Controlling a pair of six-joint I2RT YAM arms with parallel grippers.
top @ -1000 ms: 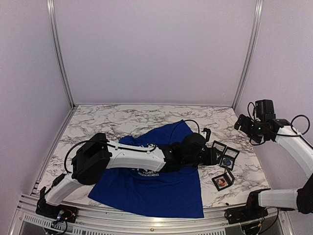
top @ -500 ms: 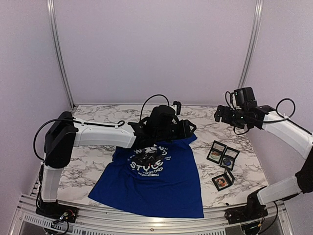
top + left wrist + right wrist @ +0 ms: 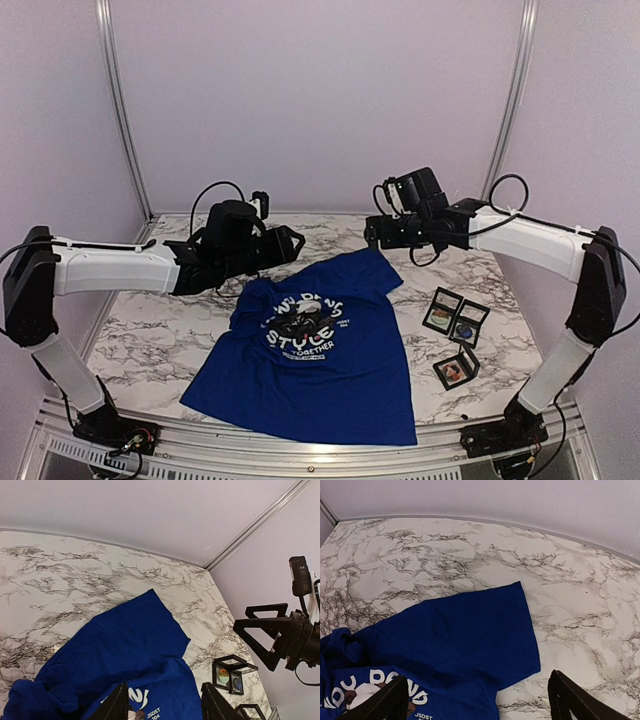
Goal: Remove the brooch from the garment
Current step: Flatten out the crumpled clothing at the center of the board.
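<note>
The royal-blue T-shirt point(image 3: 330, 370) lies front up on the marble table, its panda graphic and white lettering point(image 3: 300, 325) showing. I cannot make out a brooch on it. My left gripper point(image 3: 292, 240) hovers open and empty above the shirt's far-left shoulder. My right gripper point(image 3: 372, 232) hovers open and empty above the far-right sleeve. The left wrist view shows the shirt point(image 3: 125, 645) between its spread fingers point(image 3: 116, 706) and the right gripper point(image 3: 265, 640) opposite. The right wrist view shows the sleeve point(image 3: 470, 625) between wide fingers point(image 3: 567, 700).
Three small black display boxes stand right of the shirt: a pair point(image 3: 456, 316) and a single one point(image 3: 455, 370) nearer the front. They also show in the left wrist view point(image 3: 229, 675). Grey walls and aluminium posts point(image 3: 120, 110) enclose the table.
My left arm has swung from the display boxes on the right back over the shirt to the far left, uncovering the graphic. My right arm has moved left toward the shirt's far sleeve.
</note>
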